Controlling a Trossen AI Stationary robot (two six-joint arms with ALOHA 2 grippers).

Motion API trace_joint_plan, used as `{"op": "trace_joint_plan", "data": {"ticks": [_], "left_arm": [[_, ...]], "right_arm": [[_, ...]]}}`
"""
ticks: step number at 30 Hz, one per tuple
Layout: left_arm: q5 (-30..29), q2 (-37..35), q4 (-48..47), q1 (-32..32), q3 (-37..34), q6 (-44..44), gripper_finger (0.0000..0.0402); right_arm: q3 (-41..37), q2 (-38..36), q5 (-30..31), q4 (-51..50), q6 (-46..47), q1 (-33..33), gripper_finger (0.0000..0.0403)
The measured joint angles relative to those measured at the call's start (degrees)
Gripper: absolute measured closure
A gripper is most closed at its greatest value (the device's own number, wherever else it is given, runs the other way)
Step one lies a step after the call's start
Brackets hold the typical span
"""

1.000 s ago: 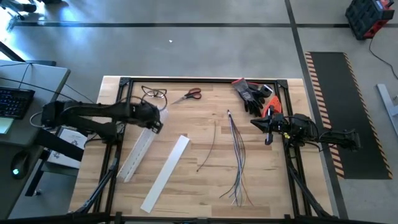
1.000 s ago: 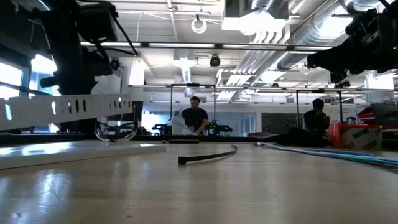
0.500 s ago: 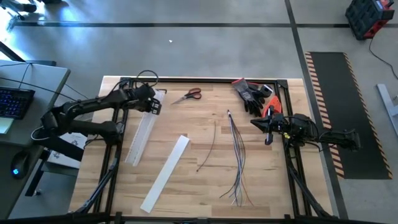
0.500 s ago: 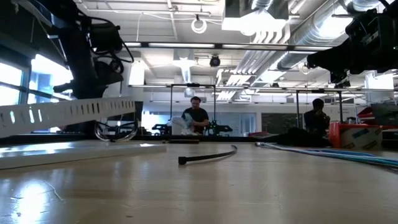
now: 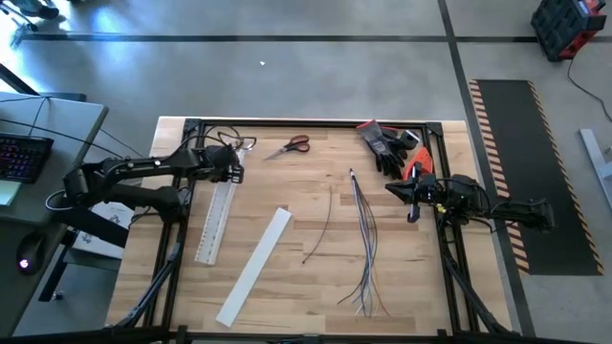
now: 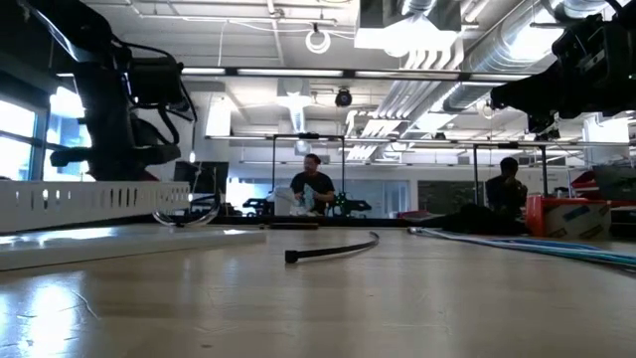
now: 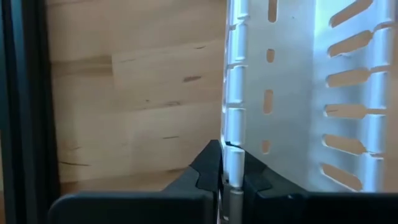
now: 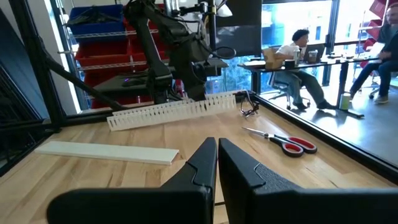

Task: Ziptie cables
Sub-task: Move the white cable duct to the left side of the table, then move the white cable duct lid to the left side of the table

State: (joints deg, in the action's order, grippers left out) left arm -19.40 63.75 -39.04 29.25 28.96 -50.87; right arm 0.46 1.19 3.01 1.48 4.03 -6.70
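Two arms work at a wooden table [image 5: 287,306] framed in black rails. The left gripper [image 5: 229,172] sits near the far left part of the table, its fingers [image 7: 208,169] pinched together on one wall of a white slotted channel [image 5: 215,222]; the left wrist view shows that thin wall clamped between the two dark tips. From the grip, the channel runs toward the near edge and lies along the table's left side. In the low view it shows as a long white bar [image 6: 94,196] level with the tabletop. Just beside it, more toward the middle, a flat white cover strip [image 5: 255,266] lies at a slant. The right gripper [image 5: 413,201] hovers at the right edge of the table, fingers [image 8: 205,163] pressed together with nothing between them. The cables [image 5: 365,244] lie loose on the wood right of centre, between the cover strip and the right gripper, touched by neither arm; their ends fan out toward the near edge. A single dark zip tie curves just to their left. At the far edge lie red-handled scissors [image 5: 290,146], a pair of dark-framed glasses [image 5: 236,142] and black and orange gloves [image 5: 390,145]. Beyond the table, two people [image 6: 310,187] sit at desks.
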Motion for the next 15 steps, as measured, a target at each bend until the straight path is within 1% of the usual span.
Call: {"op": "trace_joint_plan", "data": {"ticks": [4,10,12,15], "left_arm": [[-0.3,0.0,0.0,0.0,-0.1,1.4,0.0367],[-0.5,0.0,-2.1,0.0,0.8,5.4,0.0296],[-0.2,0.0,-4.0,0.0,3.1,8.3,0.0273],[1.4,0.0,-7.5,-1.5,8.7,12.6,0.0249]], "right_arm": [[0.0,0.0,0.0,0.0,0.0,0.0,0.0402],[0.0,0.0,0.0,0.0,0.0,0.0,0.0402],[0.0,0.0,0.0,0.0,0.0,0.0,0.0402],[0.0,0.0,0.0,0.0,0.0,0.0,0.0402]]}}
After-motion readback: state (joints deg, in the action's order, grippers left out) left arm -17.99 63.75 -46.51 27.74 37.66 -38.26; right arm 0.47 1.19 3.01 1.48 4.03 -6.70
